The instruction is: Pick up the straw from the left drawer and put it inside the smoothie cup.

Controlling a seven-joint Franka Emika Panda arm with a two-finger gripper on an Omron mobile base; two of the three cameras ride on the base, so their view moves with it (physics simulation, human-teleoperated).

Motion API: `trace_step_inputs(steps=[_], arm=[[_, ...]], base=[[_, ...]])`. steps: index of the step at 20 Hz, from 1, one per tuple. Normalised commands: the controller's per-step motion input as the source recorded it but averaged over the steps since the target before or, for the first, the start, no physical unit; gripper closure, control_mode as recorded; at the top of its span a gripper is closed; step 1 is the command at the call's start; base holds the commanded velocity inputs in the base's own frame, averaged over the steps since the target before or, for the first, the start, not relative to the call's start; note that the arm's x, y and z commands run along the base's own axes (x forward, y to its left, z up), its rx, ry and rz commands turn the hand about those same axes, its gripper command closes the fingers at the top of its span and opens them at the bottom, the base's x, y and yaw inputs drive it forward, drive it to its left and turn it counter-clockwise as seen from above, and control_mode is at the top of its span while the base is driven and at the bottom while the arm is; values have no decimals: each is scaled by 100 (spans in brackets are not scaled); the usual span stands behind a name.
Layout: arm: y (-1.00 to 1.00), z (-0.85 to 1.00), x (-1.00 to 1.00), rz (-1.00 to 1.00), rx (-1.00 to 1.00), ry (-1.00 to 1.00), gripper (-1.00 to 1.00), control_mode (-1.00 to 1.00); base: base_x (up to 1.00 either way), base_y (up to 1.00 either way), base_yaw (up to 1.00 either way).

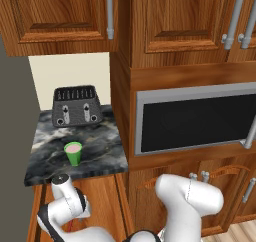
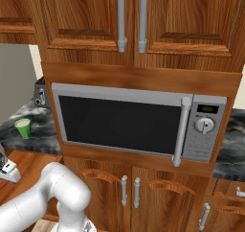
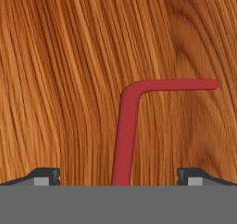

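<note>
Reaching low, the arm sits below the smoothie cup (image 1: 73,153), which stands in front of the toaster (image 1: 76,106). Hand view: the bent straw (image 3: 127,130) lies on the left drawer (image 3: 69,79) floor, between wide-spread fingertips (image 3: 46,176). Descend centred, then close squarely on its long leg

Drawer bottom (image 3: 69,79) under my hand: reddish-brown wood, strong streaked grain, smooth with a soft sheen. Straw (image 3: 126,135) lying on it: matt crimson, smooth, plastic-looking, bent near one end. My fingertips (image 3: 46,176): dark, matt, with a lighter grey pad face.

Counter (image 1: 100,151): dark marbled stone, polished. Smoothie cup (image 1: 74,154): bright green, smooth, plastic-looking; pale pink flat contents. Toaster (image 1: 76,106): dark body, dull finish. Microwave (image 2: 139,123): brushed grey metal frame, glossy black door glass. Cabinet doors (image 2: 86,15): varnished wood, satin grey metal handles.
</note>
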Motion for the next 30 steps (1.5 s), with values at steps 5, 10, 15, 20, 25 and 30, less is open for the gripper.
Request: trace_step_inputs(steps=[5,10,15,20,25,30], arm=[[-5,-2,0,0,0,0,-100,-100],[0,-22,0,0,0,0,100,-100],[0,-38,0,0,0,0,100,-100],[0,-8,-1,0,0,-2,100,-100],[-3,-12,-28,0,0,0,100,-100],[-1,-1,-30,0,0,-2,100,-100]], base=[[0,0,0],[0,0,0],[0,0,0],[0,0,0],[0,0,0],[0,0,0]])
